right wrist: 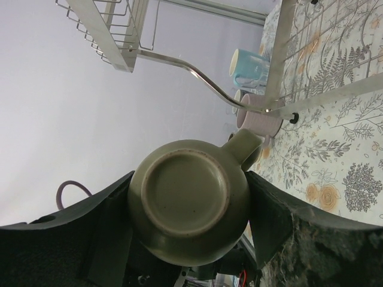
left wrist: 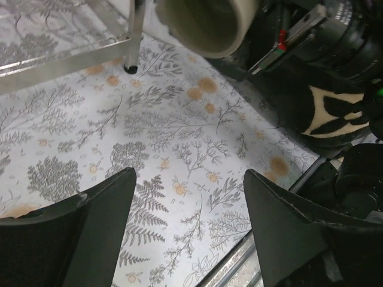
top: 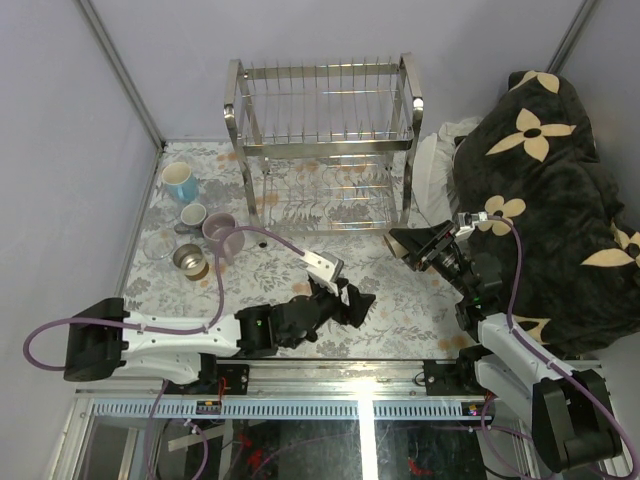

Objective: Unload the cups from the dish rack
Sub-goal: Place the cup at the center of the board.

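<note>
From above, the dish rack (top: 325, 130) stands at upper centre, seemingly empty. Other cups (top: 222, 235) cluster at left on the desk (top: 400, 300), and the olive-grey mug (top: 408, 243) hangs right of centre.

In the left wrist view, the left jaws are apart and empty, with the mug's mouth at the top edge.

In the right wrist view, the right jaws are clamped on the mug's sides, base toward the camera. It is probably best to hand it over to the left gripper, letting the right jaws open only once the left ones have closed on it.
</note>
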Controlling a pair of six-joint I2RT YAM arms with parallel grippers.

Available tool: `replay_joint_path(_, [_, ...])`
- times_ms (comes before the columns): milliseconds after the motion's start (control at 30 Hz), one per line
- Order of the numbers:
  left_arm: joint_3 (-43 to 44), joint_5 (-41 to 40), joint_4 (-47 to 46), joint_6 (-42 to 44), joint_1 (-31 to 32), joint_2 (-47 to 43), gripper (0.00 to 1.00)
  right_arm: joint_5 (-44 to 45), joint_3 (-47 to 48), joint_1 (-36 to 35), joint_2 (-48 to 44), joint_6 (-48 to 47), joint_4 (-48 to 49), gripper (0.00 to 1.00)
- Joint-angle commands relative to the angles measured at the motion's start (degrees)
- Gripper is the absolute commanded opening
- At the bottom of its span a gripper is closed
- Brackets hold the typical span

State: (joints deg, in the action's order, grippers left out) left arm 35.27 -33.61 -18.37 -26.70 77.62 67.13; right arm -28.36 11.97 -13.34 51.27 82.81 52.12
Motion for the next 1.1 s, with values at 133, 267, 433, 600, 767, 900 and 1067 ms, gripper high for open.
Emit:
replay_joint_path(133, [2.7, -1.3, -21.3, 15.5, 2.4, 4.2, 0.73, -2.9, 0.2, 0.0, 0.4, 3.8, 8.2, 0.00])
replay_joint_path(267, [2.0, 0.4, -26.7, 18.7, 2.5, 5.3, 0.73, -2.4, -0.1, 0.0, -1.2, 3.4, 6.5, 0.00])
replay_joint_path(433, [3.6, 0.3, -29.0, 23.3, 2.5, 8.0, 0.74, -1.7, 0.7, 0.0, -2.9, 3.4, 3.9, 0.00])
replay_joint_path(600, [4.3, 0.6, -33.7, 27.5, 2.5, 10.9, 0.76, -3.0, 2.6, 0.0, -3.6, 3.8, 1.8, 0.00])
replay_joint_path(767, [6.1, -0.3, -36.5, 30.4, 2.5, 14.3, 0.77, -4.4, 3.7, -0.1, -3.5, 3.5, -0.1, 0.00])
replay_joint_path(900, [7.8, -0.8, -38.1, 31.5, 2.1, 17.0, 0.78, -4.7, 3.3, 0.0, -3.8, 3.5, -0.2, 0.00])
replay_joint_path(1067, [9.3, -0.1, -38.3, 30.5, 0.4, 19.2, 0.77, -5.7, 3.8, -0.1, -3.6, 3.4, -0.1, 0.00])
